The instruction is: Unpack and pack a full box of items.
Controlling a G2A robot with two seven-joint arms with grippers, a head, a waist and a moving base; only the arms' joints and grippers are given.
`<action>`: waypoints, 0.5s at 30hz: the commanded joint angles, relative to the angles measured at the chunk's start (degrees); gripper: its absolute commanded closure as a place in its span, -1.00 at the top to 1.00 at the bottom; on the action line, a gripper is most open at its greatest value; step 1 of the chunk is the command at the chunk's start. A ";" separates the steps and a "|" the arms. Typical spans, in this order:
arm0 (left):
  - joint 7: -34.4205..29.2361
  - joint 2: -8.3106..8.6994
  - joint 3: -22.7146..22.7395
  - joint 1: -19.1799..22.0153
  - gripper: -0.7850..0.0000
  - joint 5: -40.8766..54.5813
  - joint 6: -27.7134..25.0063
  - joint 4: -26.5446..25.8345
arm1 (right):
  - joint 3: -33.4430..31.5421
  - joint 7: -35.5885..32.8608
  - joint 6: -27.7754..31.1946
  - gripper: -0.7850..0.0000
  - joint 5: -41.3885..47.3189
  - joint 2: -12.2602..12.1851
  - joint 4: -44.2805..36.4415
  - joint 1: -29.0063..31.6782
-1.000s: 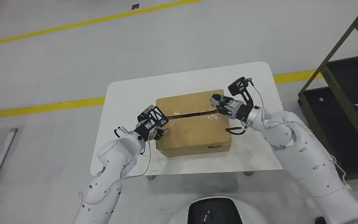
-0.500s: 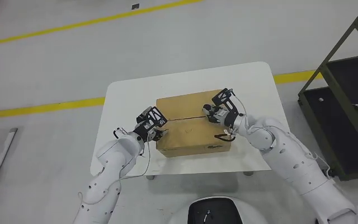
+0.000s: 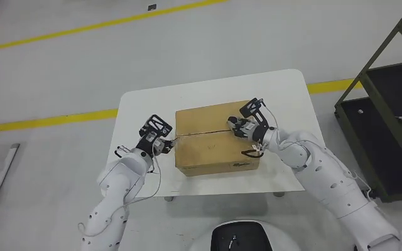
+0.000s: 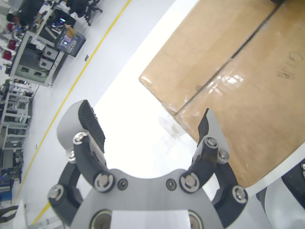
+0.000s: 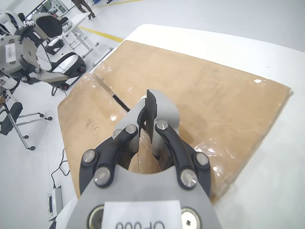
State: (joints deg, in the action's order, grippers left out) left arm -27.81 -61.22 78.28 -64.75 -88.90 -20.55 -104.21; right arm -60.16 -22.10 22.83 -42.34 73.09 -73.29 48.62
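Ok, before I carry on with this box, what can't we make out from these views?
What is inside the brown cardboard box: its closed top flaps hide it in every view.
Whether the right gripper's shut fingers reach into the seam: right wrist view, the fingers themselves cover it; top view, too small.
Whether the open left gripper touches the box: left wrist view, one finger overlaps its edge.

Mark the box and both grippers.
box [image 3: 208,154], top view, near flap's top face.
left gripper [image 4: 145,116], left wrist view, between its open jaws.
right gripper [image 5: 147,104], right wrist view, at its shut jaws' tips.
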 commanded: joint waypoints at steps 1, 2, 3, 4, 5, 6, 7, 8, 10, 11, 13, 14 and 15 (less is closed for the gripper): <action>0.00 0.14 2.13 -1.54 1.00 -0.97 2.77 -0.59 | 0.05 -0.23 -0.08 -1.00 0.16 0.04 -0.09 0.05; -0.11 0.22 2.64 -2.26 1.00 -2.56 3.71 -0.10 | 0.09 -0.29 -0.17 -1.00 0.21 0.07 -0.15 0.07; -0.61 0.30 2.81 -2.89 1.00 -4.68 4.48 0.94 | 0.16 -0.38 -0.18 -1.00 0.24 0.10 -0.17 0.08; -0.67 0.30 2.65 -3.32 1.00 -6.03 5.04 1.73 | 0.21 -0.46 -0.22 -1.00 0.31 0.13 -0.17 0.06; -0.53 0.25 2.38 -3.65 1.00 -6.55 5.54 2.80 | 0.26 -0.59 -0.26 -1.00 0.26 0.15 -0.15 0.00; -0.48 0.18 2.00 -3.96 1.00 -6.83 5.87 4.18 | 0.28 -0.64 -0.31 -1.00 0.27 0.17 -0.15 -0.05; -0.32 0.11 1.46 -4.05 1.00 -7.42 6.00 5.28 | 0.30 -0.67 -0.34 -1.00 0.28 0.20 -0.14 -0.08; 0.32 0.02 0.70 -4.20 1.00 -8.13 6.30 6.42 | 0.30 -0.70 -0.37 -1.00 0.30 0.22 -0.15 -0.13; 1.32 -0.25 -1.04 -4.14 1.00 -8.87 6.68 8.66 | 0.29 -0.70 -0.46 -1.00 0.31 0.25 -0.10 -0.18; 1.77 -0.39 -1.92 -3.97 1.00 -9.50 7.05 9.84 | 0.29 -0.68 -0.51 -1.00 0.29 0.27 -0.09 -0.20; 2.77 -0.73 -3.92 -3.40 1.00 -11.39 8.43 13.18 | 0.30 -0.71 -0.57 -1.00 0.34 0.31 -0.04 -0.22; 2.91 -0.98 -4.89 -2.74 1.00 -11.45 8.90 14.97 | 0.31 -0.76 -0.59 -1.00 0.39 0.33 -0.03 -0.25; 3.51 -1.29 -5.68 -1.97 1.00 -9.75 8.81 16.31 | 0.33 -0.78 -0.62 -1.00 0.40 0.36 -0.02 -0.28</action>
State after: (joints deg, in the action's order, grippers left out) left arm -24.78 -62.21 73.56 -67.52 -100.37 -11.80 -89.76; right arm -59.85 -22.84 22.23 -41.97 73.43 -73.33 48.37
